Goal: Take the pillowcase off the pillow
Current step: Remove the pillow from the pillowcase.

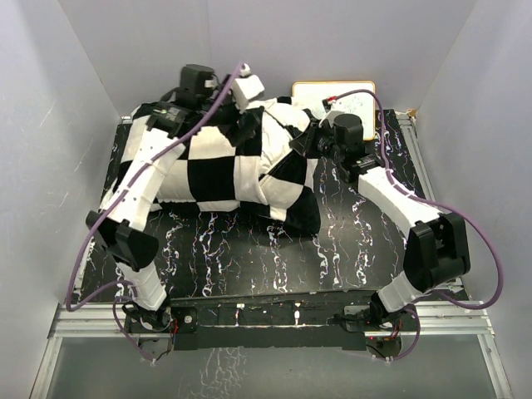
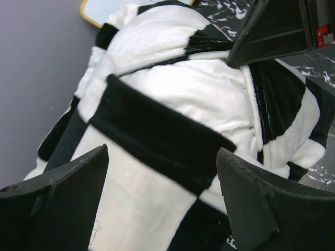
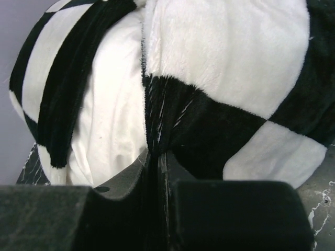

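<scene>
Fingers (image 2: 57, 201) of the left gripper (image 2: 162, 204): spread wide, nothing between them, hovering close above the pillowcase (image 2: 157, 141) without gripping it. Pointed down at a black hem band of the cover, with smooth white cloth of the pillow (image 2: 193, 99) bulging out just beyond that band. From above, placed at the far side of the bundle, near its middle.

Fingers (image 3: 209, 214) of the right gripper (image 3: 161, 170): pressed together, pinching a fold of the checkered plush where a black square meets a white one. Placed at the right end of the bundle in the top view. Left of the pinch, a wide gap in the cover, plain white pillow showing through, bordered by a black strip.

Pillow mostly inside the cover, lying across the far half of the black marbled table (image 1: 249, 249), long side running left to right. One black corner of the cover drooping toward the near side and touching the table. Possibly a slight lift of the right end off the surface, but hard to judge from above.

Behind the bundle, near the far wall, a whiteboard (image 1: 332, 93) with a yellow frame, partly hidden by the right wrist.
</scene>
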Controlling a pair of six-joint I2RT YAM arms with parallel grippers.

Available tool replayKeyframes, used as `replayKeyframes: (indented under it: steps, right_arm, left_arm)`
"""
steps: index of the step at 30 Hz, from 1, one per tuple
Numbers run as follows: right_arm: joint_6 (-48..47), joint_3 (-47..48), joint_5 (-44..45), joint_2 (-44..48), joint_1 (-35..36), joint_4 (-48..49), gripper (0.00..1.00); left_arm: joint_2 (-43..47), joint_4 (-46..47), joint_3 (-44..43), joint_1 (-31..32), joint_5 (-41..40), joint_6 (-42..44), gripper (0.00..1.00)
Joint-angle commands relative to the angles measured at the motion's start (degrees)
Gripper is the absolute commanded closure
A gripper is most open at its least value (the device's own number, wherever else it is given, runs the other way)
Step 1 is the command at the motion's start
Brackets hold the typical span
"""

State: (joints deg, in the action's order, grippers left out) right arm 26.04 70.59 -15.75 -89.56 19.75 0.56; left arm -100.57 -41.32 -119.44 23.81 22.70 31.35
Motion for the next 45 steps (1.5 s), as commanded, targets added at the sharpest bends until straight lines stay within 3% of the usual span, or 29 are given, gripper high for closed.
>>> replayKeyframes:
  steps: [1, 4, 9, 21, 33, 39, 42, 45]
  right_arm:
    - [0.94, -0.62, -7.31, 7.34, 0.25, 11.68, 0.92]
    - [0.90, -3.14, -6.90, 9.78, 0.29, 12.21, 0.92]
    - [1.84, -8.34, -7.36, 12.24, 0.25, 13.72, 0.92]
    - [3.85, -17.78, -7.98, 13.39, -2.21, 17.27, 0.92]
    - [6.81, -22.70, -11.23, 15.99, -4.11, 20.01, 0.92]
    - [8.53, -25.02, -10.39, 20.07, -4.53, 19.86, 0.89]
    - [9.36, -26.43, -8.42, 22.16, -4.63, 18.39, 0.69]
    - [10.21, -28.74, -3.06, 25.70, -4.73, 16.28, 0.46]
  left_arm:
    - [-3.68, 1.38, 2.29, 4.40, 1.42, 9.89, 0.17]
    - [-6.39, 3.47, 2.86, 6.55, 1.05, 14.43, 0.17]
    - [-8.99, 14.63, 4.36, 8.46, 2.49, 15.59, 0.18]
    - [-16.94, 14.06, 1.54, 13.24, 3.42, 25.31, 0.18]
    - [-22.59, 25.04, 1.64, 16.20, 0.02, 26.58, 0.22]
    - [-25.75, 32.37, 4.22, 16.26, -4.22, 27.67, 0.36]
    - [-28.58, 29.85, -0.53, 16.26, -4.22, 24.89, 0.49]
    - [-31.70, 25.38, -7.59, 16.27, -3.42, 20.09, 0.80]
